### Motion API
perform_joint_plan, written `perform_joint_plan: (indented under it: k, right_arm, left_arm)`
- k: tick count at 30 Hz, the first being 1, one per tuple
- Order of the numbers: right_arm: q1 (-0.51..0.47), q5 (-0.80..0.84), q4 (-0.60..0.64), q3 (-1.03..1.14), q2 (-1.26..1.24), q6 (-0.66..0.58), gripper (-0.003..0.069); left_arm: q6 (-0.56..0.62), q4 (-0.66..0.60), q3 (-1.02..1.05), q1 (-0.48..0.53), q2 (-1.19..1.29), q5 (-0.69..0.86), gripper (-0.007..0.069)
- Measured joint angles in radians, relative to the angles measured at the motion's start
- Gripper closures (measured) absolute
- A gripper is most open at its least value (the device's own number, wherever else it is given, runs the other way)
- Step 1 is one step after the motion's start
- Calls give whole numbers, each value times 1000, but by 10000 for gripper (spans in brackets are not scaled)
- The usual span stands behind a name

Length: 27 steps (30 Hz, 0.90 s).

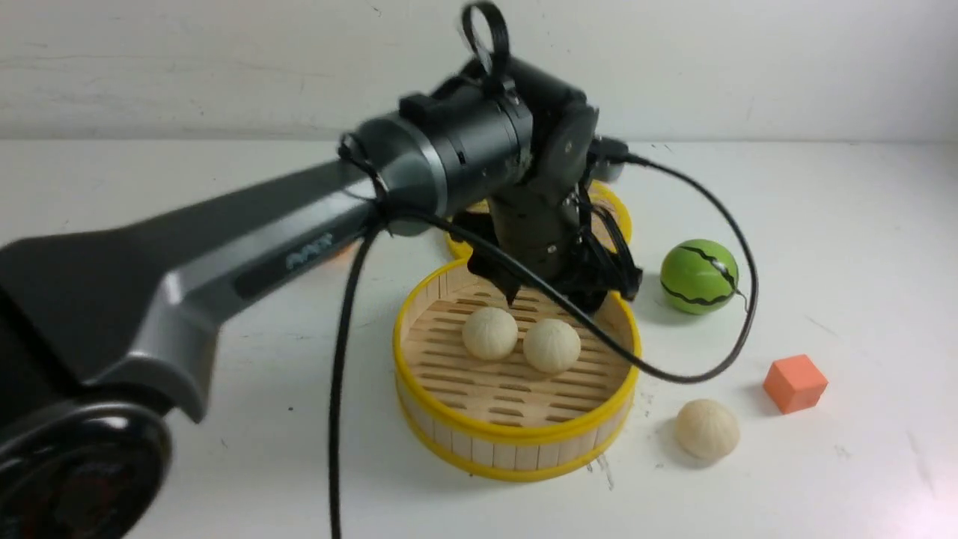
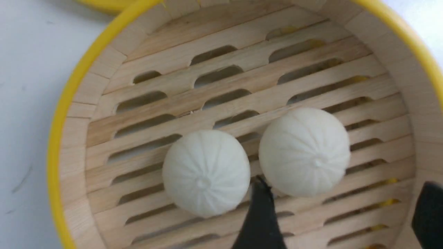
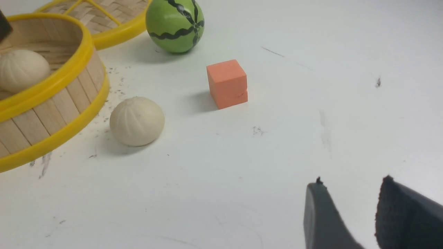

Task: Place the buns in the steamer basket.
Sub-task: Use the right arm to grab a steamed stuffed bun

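Two cream-white buns (image 1: 489, 333) (image 1: 551, 346) lie side by side on the slatted floor of the steamer basket (image 1: 516, 434). My left gripper (image 1: 554, 296) hangs just above them at the basket's far side. In the left wrist view the left gripper (image 2: 342, 181) is open, its fingers (image 2: 259, 214) apart with nothing between them, just off the two buns (image 2: 206, 173) (image 2: 304, 152). A third bun (image 1: 706, 428) (image 3: 136, 121) sits on the table right of the basket (image 3: 52, 83). My right gripper (image 3: 352, 181) is open and empty, low over bare table, well off that bun.
A green watermelon ball (image 1: 699, 276) (image 3: 174, 24) and an orange cube (image 1: 795, 383) (image 3: 227, 83) stand right of the basket. The woven lid (image 1: 617, 213) lies behind it. The left arm's black cable (image 1: 741, 299) loops over the basket's right side.
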Motion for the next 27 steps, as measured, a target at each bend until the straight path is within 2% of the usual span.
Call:
perform_joint_plan:
  k: [8,10,11,13,15,18,25,27]
  right_arm:
    - [0,0,0,0,0,0,420]
    - [0,0,0,0,0,0,420]
    - [0,0,0,0,0,0,420]
    - [0,0,0,0,0,0,420]
    - [0,0,0,0,0,0,420]
    - [0,0,0,0,0,0,420]
    - [0,0,0,0,0,0,420]
    - [0,0,0,0,0,0,420]
  left_arm:
    - [0,92,13,-1,-349,174,403]
    - [-7,108,77,-1,-449,182,491]
    - [-8,108,84,-1,-459,182,499]
    - [-35,111,221,-1,-599,164,589]
    - [-52,111,332,-1,-695,122,638]
    - [-74,111,465,-1,-805,70,638]
    - [-131,105,940,-1,-1203,-96,638]
    - [-137,103,998,-1,-1263,-106,638]
